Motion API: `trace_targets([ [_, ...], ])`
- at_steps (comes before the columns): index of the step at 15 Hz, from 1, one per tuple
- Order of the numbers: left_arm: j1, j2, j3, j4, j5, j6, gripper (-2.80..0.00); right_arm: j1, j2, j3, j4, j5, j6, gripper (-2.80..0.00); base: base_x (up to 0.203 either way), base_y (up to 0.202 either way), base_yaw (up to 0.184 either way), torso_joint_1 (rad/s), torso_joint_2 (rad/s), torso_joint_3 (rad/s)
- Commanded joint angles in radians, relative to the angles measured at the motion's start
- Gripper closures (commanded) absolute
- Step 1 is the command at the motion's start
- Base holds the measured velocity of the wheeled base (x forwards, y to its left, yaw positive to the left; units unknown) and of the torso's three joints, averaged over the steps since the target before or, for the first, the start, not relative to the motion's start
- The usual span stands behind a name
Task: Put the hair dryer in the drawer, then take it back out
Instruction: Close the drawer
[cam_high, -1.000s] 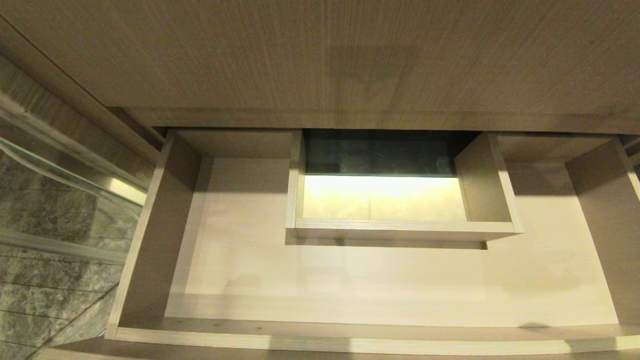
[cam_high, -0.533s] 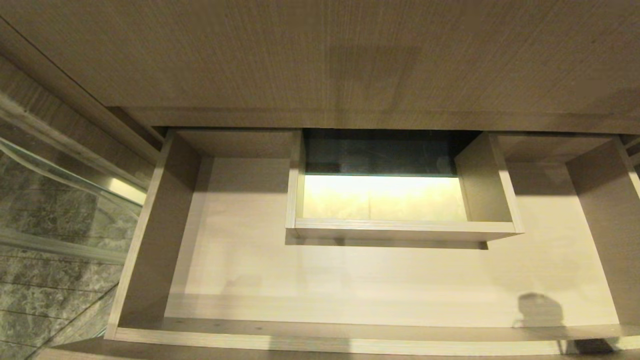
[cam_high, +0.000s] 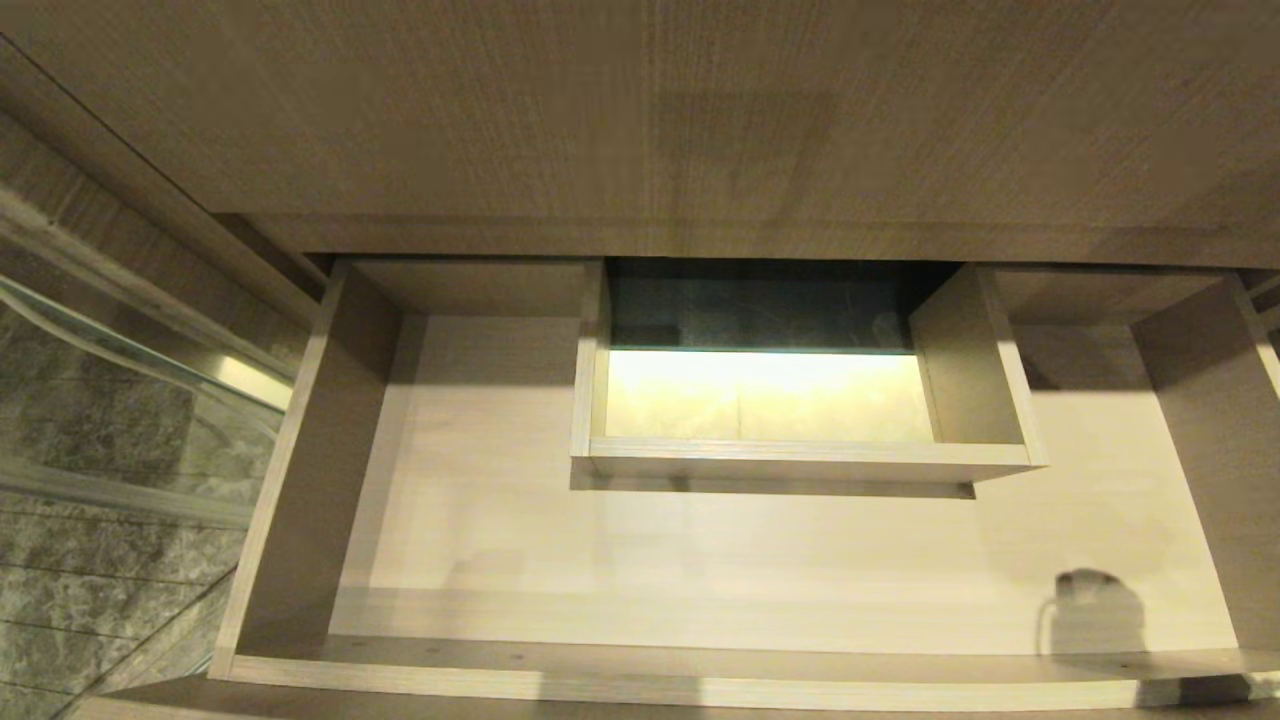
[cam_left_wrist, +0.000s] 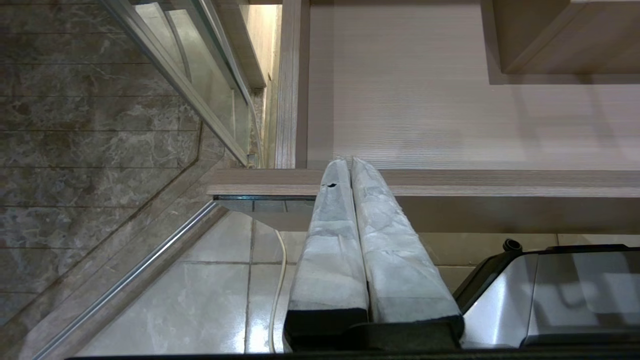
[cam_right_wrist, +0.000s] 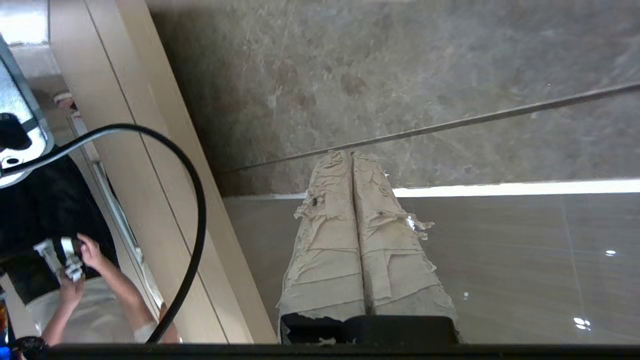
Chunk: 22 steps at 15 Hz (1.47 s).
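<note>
Drawer (cam_high: 300, 480): pulled out, light wood-grain, boxed cut-out | left gripper (cam_left_wrist: 351, 167): clenched; right gripper (cam_right_wrist: 351, 157): clenched

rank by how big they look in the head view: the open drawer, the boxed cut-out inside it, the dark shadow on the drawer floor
1. The drawer, filling most of the view.
2. The boxed cut-out, clearly smaller.
3. The shadow near the drawer's front right corner, smallest by far.

— What's around the cabinet?
— Grey marble wall tiles (cam_high: 90, 590) on the left, behind a glass panel (cam_high: 120, 400) with a metal frame.
— And the floor?
— Glossy pale tiles (cam_left_wrist: 200, 300); a bright strip of light (cam_right_wrist: 525, 188) runs along the wall's foot.
</note>
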Motion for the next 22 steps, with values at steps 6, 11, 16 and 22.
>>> trace_targets([
  [6, 0.000, 0.000, 0.002, 0.000, 0.000, 0.000, 0.00, -0.039, 0.107, -0.015, -0.084, 0.003, -0.003, 0.00, 0.000, 0.000, 0.000, 0.000, 0.00, 0.000],
  [11, 0.000, 0.000, 0.002, 0.000, 0.000, 0.000, 0.00, -0.042, 0.144, -0.037, -0.089, 0.011, -0.004, 0.00, 0.000, 0.000, 0.000, 0.000, 0.00, 0.000],
  [16, 0.000, 0.000, 0.002, 0.000, 0.000, 0.000, 0.00, -0.042, 0.182, -0.051, -0.132, 0.061, -0.003, 0.00, 0.000, 0.000, 0.000, 0.000, 0.00, 0.000],
  [22, 0.000, 0.000, 0.002, 0.000, 0.000, 0.000, 0.00, -0.040, 0.158, -0.052, -0.307, 0.067, -0.003, 0.00, 0.000, 0.000, 0.000, 0.000, 0.00, 0.000],
])
